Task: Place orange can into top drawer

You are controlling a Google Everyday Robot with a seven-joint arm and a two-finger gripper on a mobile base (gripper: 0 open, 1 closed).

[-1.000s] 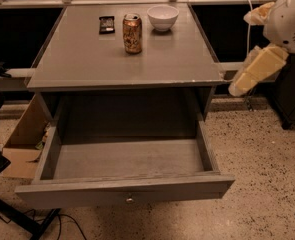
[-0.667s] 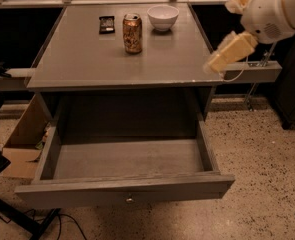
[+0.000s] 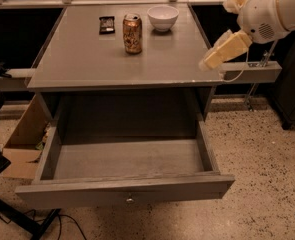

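The orange can stands upright near the back middle of the grey table top. The top drawer is pulled fully out below the table, its knob facing me, and nothing lies inside it. My gripper hangs from the white arm above the table's right edge. It is well to the right of the can, not touching it, and holds nothing that I can see.
A white bowl sits just right of and behind the can. A small flat black object lies to its left. A cardboard box leans by the drawer's left side. A grey rail runs right of the table.
The arm has swung left from beside the table, bringing the gripper over the table's right edge. The can, bowl and drawer have not moved.
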